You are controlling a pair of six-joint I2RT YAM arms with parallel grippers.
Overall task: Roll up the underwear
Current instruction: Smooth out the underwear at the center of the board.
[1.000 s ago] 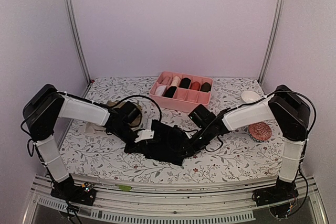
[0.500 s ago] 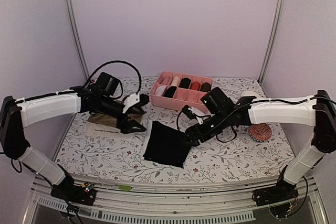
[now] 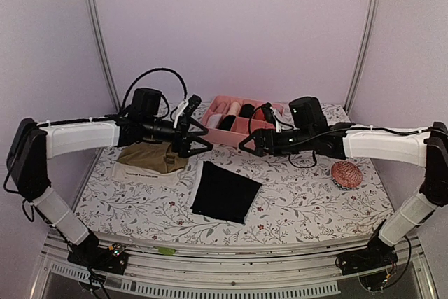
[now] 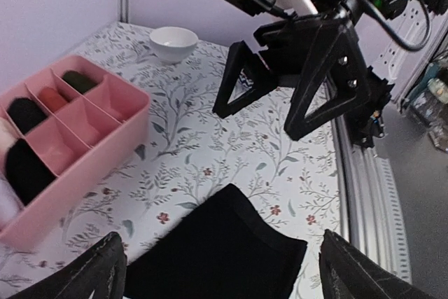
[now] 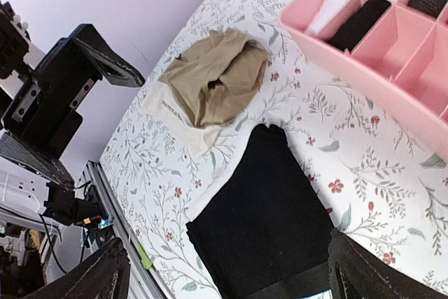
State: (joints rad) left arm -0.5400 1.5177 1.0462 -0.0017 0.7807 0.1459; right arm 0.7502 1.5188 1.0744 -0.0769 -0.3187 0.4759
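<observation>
Left pincer (image 3: pixel 204 138), right pincer (image 3: pixel 249 147) risen off black underwear (image 3: pixel 222 192), splayed, empty

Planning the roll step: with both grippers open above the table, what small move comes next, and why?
Probably lower the left gripper and right gripper onto one end of the black underwear. It lies flat as a broad, roughly square piece, not yet rolled, and both grippers hover open, holding nothing.

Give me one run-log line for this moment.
left gripper open, empty | right gripper open, empty | black underwear flat, unrolled | olive-brown underwear crumpled, apart
</observation>
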